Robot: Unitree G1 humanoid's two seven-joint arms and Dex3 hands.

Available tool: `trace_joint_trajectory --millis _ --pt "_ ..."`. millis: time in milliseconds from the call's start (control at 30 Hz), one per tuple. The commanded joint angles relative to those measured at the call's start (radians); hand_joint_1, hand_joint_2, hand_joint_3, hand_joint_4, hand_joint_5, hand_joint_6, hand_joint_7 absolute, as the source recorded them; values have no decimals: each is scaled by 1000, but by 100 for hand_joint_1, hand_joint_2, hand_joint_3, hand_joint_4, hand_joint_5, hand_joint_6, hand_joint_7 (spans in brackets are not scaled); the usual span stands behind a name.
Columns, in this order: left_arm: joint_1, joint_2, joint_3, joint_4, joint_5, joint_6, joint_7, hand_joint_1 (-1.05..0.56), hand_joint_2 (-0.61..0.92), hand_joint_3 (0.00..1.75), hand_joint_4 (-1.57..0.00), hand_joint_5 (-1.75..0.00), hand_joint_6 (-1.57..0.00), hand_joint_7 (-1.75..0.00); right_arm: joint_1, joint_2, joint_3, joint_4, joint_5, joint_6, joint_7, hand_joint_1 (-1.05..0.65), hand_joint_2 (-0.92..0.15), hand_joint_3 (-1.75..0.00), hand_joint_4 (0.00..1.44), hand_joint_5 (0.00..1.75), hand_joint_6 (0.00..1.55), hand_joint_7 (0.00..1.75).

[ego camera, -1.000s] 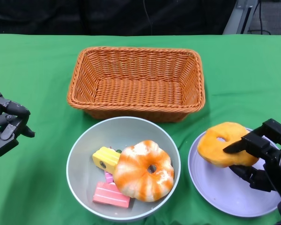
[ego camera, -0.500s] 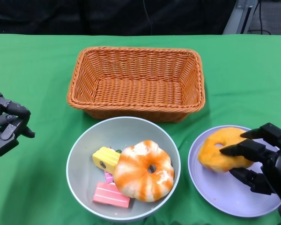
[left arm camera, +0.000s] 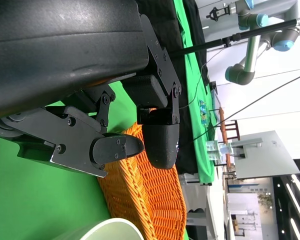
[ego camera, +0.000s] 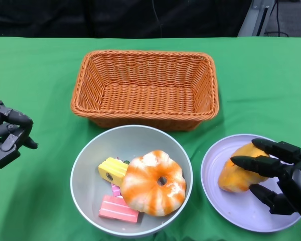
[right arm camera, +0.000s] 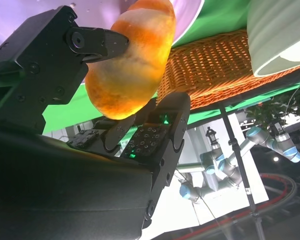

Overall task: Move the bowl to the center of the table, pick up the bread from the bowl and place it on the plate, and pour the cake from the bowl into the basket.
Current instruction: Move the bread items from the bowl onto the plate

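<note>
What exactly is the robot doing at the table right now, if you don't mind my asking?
The right hand is letting go of an orange bread ring on the lavender plate, fingers around it. The grey bowl sits in front of the wicker basket and holds another orange-and-white bread ring plus yellow and pink cake pieces. The left hand hangs beside it, holding nothing.

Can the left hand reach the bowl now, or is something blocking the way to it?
Probably yes. The left hand holds nothing and hangs over bare green cloth beside the bowl. Nothing lies between them. The basket stands behind the bowl, and the right hand is busy at the plate.
</note>
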Motion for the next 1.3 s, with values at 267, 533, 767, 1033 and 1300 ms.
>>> trace_joint_trajectory --millis 267,533,767,1033,1300 --pt "3 19 6 -1 4 -22 -9 -6 84 52 -87 -135 -90 -103 37 -24 -35 -69 34 6 99 7 -33 -93 63 0 72 0" --pt "6 18 6 -9 2 -9 -5 -6 82 54 -87 -136 -89 -104 66 -19 -66 -122 103 9 240 -12 -30 -93 54 0 66 0" --pt "1 18 8 2 -3 -15 -16 -5 82 56 -86 -137 -88 -104 89 -21 -93 -176 149 27 352 -39 -39 -75 46 0 63 0" --pt "0 21 8 7 0 -14 -12 -5 82 57 -86 -136 -88 -103 111 -18 -121 -230 178 50 442 -53 -59 -49 39 0 58 0" --pt "3 22 4 2 8 -13 -3 -6 81 56 -86 -135 -89 -104 120 -6 -149 -242 216 53 483 -67 -91 -13 37 0 47 0"
